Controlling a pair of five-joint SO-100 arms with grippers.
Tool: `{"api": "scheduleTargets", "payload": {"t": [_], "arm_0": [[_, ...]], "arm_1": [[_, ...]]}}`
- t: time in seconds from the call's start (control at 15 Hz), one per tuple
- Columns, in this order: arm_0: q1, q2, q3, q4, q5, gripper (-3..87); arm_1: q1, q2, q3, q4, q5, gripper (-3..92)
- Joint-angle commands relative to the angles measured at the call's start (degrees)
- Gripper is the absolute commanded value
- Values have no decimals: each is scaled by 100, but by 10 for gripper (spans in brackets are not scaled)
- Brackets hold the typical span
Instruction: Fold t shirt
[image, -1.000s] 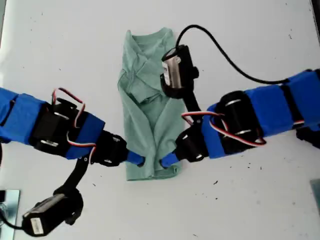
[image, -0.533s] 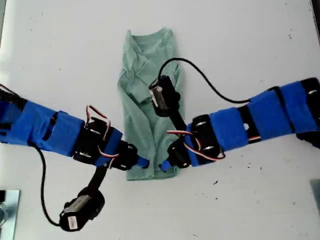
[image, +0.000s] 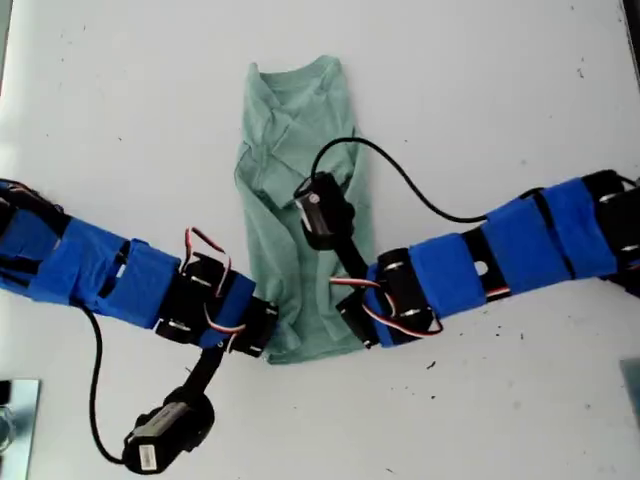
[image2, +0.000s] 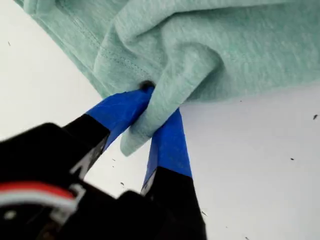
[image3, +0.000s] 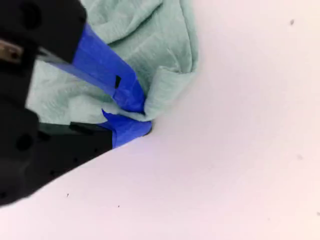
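My first gripper (image2: 150, 117) is pinching a fold of the t shirt (image2: 210, 45) hem between its blue fingers (image2: 167, 145). My second gripper (image3: 137, 112) is clamped on another hem corner. The shirt lies lengthwise mid-table (image: 520, 100), collar far from both arms.

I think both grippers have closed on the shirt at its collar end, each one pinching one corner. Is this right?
Not quite. My first gripper and my second gripper have each closed on a corner of the shirt, but at its bottom hem, not at the collar. The exterior view shows the collar lying at the far end, away from both grippers.
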Motion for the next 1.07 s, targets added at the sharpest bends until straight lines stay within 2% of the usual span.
{"api": "scheduleTargets", "payload": {"t": [0.0, 0.2, 0.4, 0.53, 0.73, 0.87, 1.0], "arm_0": [[352, 272, -677, 44, 466, -3], [712, 571, -1450, -53, 1020, -3], [756, 993, -1441, -141, 993, -3], [501, 1380, -1354, 62, 782, -3], [-492, 2848, -352, 448, 721, -3], [-1468, 4078, 1169, 167, 896, -3], [-2074, 4975, 2408, -272, 1028, -3]], "arm_1": [[-229, 844, -202, 141, -272, 25], [-729, 1731, -457, 334, -264, 25], [-659, 2065, -272, 237, -369, 25], [-105, 2285, -97, 123, -765, 25], [1116, 2522, -79, 44, -1749, 25], [1942, 2558, -62, -299, -2399, 25], [2470, 2540, 141, -677, -2628, 25]]}}
